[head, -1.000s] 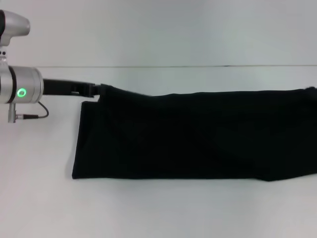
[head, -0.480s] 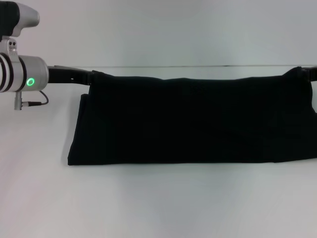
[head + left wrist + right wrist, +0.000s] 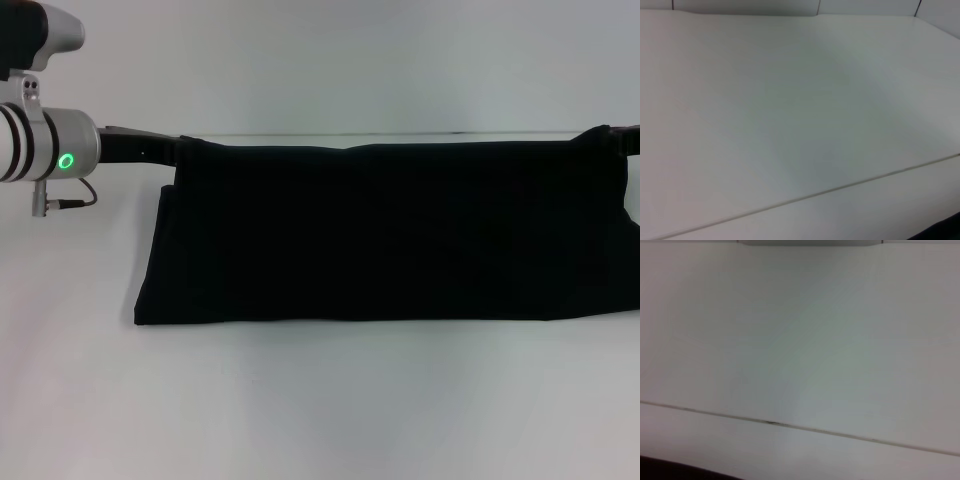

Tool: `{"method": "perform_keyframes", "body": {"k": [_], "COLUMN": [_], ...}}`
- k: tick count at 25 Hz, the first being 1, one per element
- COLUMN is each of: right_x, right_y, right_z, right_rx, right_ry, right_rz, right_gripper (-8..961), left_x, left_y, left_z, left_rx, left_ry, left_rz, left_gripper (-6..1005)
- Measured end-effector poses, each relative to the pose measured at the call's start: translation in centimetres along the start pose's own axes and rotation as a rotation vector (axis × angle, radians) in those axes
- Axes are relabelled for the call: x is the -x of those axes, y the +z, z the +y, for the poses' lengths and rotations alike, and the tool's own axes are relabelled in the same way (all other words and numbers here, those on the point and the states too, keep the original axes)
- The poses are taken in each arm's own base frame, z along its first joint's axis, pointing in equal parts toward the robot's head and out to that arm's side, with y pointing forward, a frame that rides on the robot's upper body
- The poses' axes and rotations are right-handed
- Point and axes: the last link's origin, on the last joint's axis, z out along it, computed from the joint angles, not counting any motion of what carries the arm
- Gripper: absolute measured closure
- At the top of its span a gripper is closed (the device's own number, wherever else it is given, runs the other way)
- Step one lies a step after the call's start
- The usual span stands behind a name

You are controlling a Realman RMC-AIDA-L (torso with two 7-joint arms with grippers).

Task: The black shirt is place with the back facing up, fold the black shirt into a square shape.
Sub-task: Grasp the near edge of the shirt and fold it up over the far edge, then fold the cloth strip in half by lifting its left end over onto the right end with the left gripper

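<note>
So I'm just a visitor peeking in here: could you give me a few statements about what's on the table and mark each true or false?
1. The black shirt lies as a long band across the table. True.
2. Cream letters spelling "FREE!" show on the shirt's upper side. False: only plain black cloth shows.
3. The left gripper is at the shirt's far left corner. True.
4. The right gripper is parked well away from the shirt. False: it is at the far right corner.
5. The shirt is already a square. False: it is far wider than deep.
</note>
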Motion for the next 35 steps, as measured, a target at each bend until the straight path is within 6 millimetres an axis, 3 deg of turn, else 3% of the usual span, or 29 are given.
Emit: {"method": "perform_keyframes", "body": {"k": [15,22,27,30,33,35], "right_x": [0.5,1.3,0.8,-0.3,-1.5,-2.3], "right_y": [0.3,-0.9,-3.5,-5.1,-6.0,-6.5], "right_z": [0.0,-0.7,-0.3,-0.2,-0.1,-0.3], "right_rx": [-0.044,0.006,0.186,0.288,0.342,0.359], "right_ry": [-0.01,0.015,0.084,0.118,0.128,0.14], "right_rz": [-0.023,-0.02,0.016,0.039,0.074,0.095], "right_gripper": [869,707,464,374,284,290], "left_x": [0.8,1.1,2.1,3.5,4.8,5.6], "left_y": [1.3,0.3,-2.0,-3.6,-5.1,-5.9], "left_z": [0.0,-2.0,-1.0,0.2,-0.1,-0.2], "left_rx": [-0.126,-0.208,-0.015,0.117,0.156,0.173], "left_ry": [-0.059,-0.134,-0.121,-0.143,-0.187,-0.204], "left_rz": [0.06,0.101,0.034,-0.038,-0.081,-0.106], "left_gripper": [957,665,461,319,194,115]}}
